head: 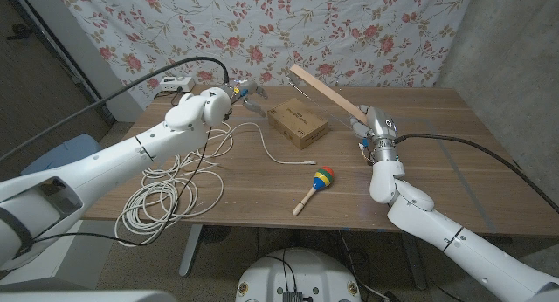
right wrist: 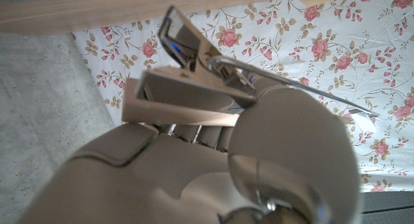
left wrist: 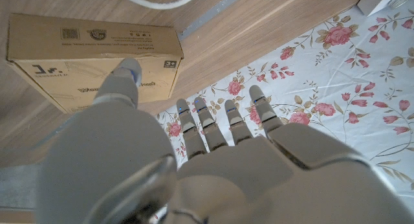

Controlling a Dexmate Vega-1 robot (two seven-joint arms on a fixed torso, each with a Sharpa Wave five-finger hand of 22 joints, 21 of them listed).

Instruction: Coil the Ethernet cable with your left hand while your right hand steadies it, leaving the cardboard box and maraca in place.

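Cable (head: 166,193) sits mostly coiled at the near left table edge, a loose tail running right and away toward the box (head: 297,121). Maraca (head: 315,188) lies near centre. Left hand (head: 234,94) is raised beyond the coil, fingers spread, holding nothing; the coil lies back toward the robot from it. Right hand (head: 374,120), far right, grips a wooden strip (head: 327,92), well apart from the cable. Left hand is nearer.

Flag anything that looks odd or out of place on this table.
The right hand grips a long wooden stick with a metal clip, not the Ethernet cable, which lies loosely looped near the left front edge. The left hand hovers open.
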